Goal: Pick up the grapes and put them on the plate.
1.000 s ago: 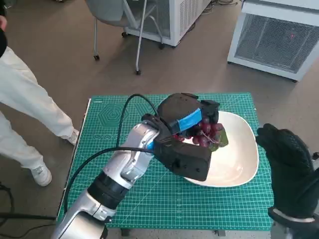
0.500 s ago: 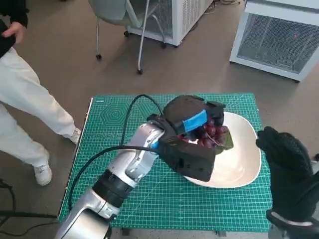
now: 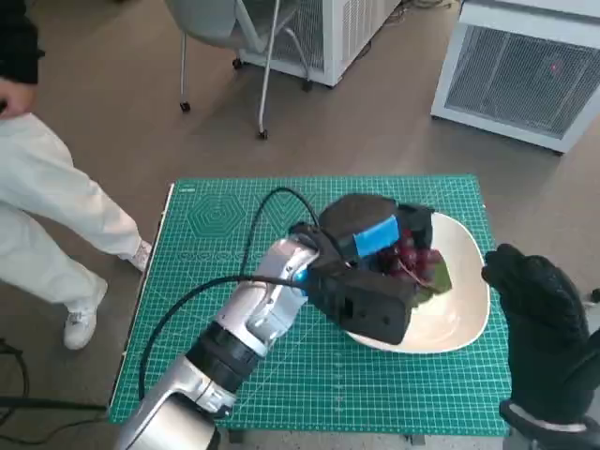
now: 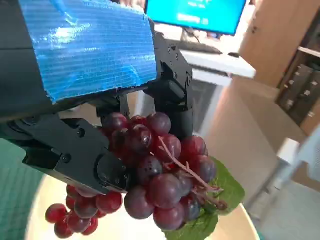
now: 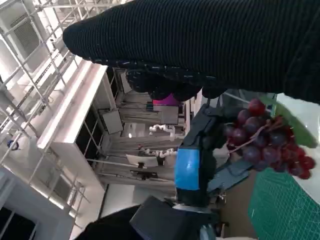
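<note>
Grapes, a dark red bunch with a green leaf (image 3: 415, 260), hang in the black, blue-taped left hand (image 3: 373, 246) over the white oval plate (image 3: 459, 309), likely poised for lowering. Left wrist view: fingers (image 4: 75, 152) clamp the bunch's top so it dangles. Right wrist view: the black-gloved right hand (image 5: 210, 45) waits aside, holding nothing; its spread I cannot tell.

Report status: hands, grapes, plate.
Left hand grips grapes above plate. Right hand open beside plate. Not released. No obstruction seen.
</note>
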### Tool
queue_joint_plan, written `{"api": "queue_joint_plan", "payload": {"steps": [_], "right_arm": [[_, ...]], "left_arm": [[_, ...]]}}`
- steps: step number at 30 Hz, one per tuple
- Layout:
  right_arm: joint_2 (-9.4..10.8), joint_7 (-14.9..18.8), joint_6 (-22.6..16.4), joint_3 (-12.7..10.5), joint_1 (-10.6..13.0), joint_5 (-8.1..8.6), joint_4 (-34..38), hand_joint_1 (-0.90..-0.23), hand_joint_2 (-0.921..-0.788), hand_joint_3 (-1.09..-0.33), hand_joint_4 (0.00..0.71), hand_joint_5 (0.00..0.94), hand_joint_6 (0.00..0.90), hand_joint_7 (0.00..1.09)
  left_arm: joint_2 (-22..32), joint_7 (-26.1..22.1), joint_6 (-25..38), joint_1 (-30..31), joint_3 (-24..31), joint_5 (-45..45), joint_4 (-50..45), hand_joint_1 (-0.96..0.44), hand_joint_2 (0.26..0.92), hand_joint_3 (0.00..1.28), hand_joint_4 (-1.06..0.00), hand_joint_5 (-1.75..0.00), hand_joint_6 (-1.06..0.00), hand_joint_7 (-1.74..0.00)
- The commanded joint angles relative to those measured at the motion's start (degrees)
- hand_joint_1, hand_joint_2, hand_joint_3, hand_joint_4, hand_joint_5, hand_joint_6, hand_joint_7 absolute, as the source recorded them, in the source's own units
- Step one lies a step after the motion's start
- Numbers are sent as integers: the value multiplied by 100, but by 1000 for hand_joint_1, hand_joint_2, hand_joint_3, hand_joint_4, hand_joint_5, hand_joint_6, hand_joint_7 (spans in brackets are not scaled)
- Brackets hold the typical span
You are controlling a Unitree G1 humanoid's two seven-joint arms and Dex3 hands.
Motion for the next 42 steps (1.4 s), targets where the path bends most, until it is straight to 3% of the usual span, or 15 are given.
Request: {"api": "queue_joint_plan", "payload": {"steps": [1,4,10,16,21,28,34,42], "right_arm": [[42,-68,51,25,167,-37,-16,-313,-921,-547,563,470,300,829],[48,-71,55,25,184,-27,-21,-311,-921,-546,564,469,299,830],[56,-92,56,26,203,-51,-21,-313,-921,-546,564,468,298,832],[63,-108,44,29,192,-64,10,-316,-921,-545,564,466,297,833],[83,-125,60,49,161,-84,28,-318,-921,-545,565,466,296,835],[92,-194,162,92,44,-122,20,-321,-921,-545,563,465,294,838],[75,-248,199,160,-242,-238,165,-326,-921,-540,521,443,270,828],[-29,-210,-15,220,-951,-551,861,-385,-921,-527,420,339,214,770]], "left_arm": [[-39,-111,-177,-62,67,-195,152,-154,915,73,-323,-225,-387,-328],[2,-116,-245,-61,45,-194,195,-288,919,49,-264,-79,-360,-167],[62,19,-338,-62,7,-86,260,-513,921,71,-180,-9,-323,-63],[160,135,-534,-76,10,-55,369,-658,921,232,-113,-1,-277,-20],[222,153,-706,-63,123,-198,466,-714,921,369,-82,0,-254,-5],[353,-29,-883,93,470,-638,402,-709,921,430,-60,0,-243,-2],[435,-460,-1030,213,1066,-1520,526,-686,921,469,-71,-7,-251,-6],[205,-1265,-1227,455,2234,-3235,975,-674,921,499,-153,-38,-273,-15]]}}
